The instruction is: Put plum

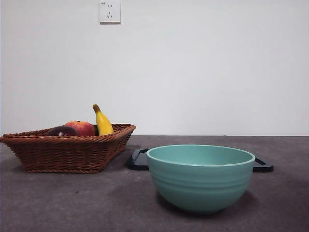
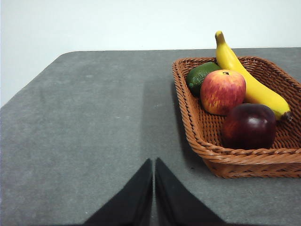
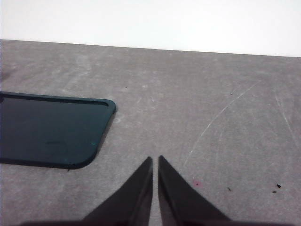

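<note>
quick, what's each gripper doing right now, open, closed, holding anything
Left gripper: closed, empty, over bare table beside the basket.
Right gripper: closed, empty, near the dark tray.

Each gripper, left [image 2: 154,162] and right [image 3: 155,160], has two plain matte black jaws tapering to narrow points.

Glossy, smooth-skinned plum [image 2: 249,125] in rough woven wicker basket [image 2: 235,162]; matt, felt-like grey tabletop [image 2: 94,122]; smooth satin-glazed teal bowl [image 1: 200,179]; dark, slightly shiny tray [image 3: 47,132].
</note>
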{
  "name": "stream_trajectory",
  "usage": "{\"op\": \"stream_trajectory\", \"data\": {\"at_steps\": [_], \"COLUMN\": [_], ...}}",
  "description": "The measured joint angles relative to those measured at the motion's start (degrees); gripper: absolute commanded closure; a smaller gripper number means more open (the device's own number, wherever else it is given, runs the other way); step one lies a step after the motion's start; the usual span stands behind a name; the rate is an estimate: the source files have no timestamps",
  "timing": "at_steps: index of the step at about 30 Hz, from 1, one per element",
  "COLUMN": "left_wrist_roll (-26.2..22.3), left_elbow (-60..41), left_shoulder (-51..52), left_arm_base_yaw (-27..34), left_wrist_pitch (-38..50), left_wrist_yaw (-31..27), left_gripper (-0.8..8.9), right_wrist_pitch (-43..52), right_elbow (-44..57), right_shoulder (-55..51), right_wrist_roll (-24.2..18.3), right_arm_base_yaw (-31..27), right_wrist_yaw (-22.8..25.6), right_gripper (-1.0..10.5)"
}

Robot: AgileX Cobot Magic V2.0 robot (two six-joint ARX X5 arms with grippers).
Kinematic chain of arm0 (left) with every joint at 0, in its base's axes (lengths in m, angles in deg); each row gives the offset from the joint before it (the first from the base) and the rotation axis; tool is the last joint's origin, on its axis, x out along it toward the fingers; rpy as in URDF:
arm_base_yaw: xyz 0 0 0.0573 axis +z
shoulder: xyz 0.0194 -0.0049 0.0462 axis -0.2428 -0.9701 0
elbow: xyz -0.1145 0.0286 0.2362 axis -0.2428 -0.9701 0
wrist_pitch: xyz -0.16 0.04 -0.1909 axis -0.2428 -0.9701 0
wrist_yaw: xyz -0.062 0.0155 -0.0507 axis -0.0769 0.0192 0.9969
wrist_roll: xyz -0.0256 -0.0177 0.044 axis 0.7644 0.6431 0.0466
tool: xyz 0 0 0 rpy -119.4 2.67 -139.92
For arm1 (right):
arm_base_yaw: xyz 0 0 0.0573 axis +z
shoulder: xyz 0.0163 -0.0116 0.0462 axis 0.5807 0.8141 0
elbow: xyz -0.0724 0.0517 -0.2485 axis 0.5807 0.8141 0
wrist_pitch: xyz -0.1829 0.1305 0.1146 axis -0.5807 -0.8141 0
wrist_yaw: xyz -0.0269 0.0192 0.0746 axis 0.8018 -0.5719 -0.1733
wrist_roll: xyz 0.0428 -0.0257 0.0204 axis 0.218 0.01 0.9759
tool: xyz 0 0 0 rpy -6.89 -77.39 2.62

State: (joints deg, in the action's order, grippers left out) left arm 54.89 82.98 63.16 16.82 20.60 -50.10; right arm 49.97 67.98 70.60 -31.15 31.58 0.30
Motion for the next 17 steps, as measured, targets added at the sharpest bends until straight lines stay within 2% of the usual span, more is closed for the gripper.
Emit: {"op": "stream_trajectory", "data": {"at_steps": [3,7,11,17], "left_wrist_roll": [0.0,1.0,7.1,16.4], "left_elbow": [0.0,0.0,0.0,0.0], "left_shoulder": [0.0,0.0,0.0,0.0], "left_arm_base_yaw": [0.0,0.0,0.0,0.0], "left_wrist_pitch": [0.0,0.0,0.0,0.0], "left_wrist_yaw": [0.0,0.0,0.0,0.0], "left_gripper": [8.07,8.07,8.07,8.07], "right_wrist_pitch": [0.0,0.0,0.0,0.0], "right_elbow": [0.0,0.0,0.0,0.0], "right_shoulder": [0.0,0.0,0.0,0.0], "right_wrist_roll": [0.6,3.6,8.0,12.2], "right_arm_base_yaw": [0.0,0.0,0.1,0.1], "right_wrist_yaw": [-0.2,-1.4,-1.4,-2.9], "right_gripper": [9.3,9.3,9.3,9.3]}}
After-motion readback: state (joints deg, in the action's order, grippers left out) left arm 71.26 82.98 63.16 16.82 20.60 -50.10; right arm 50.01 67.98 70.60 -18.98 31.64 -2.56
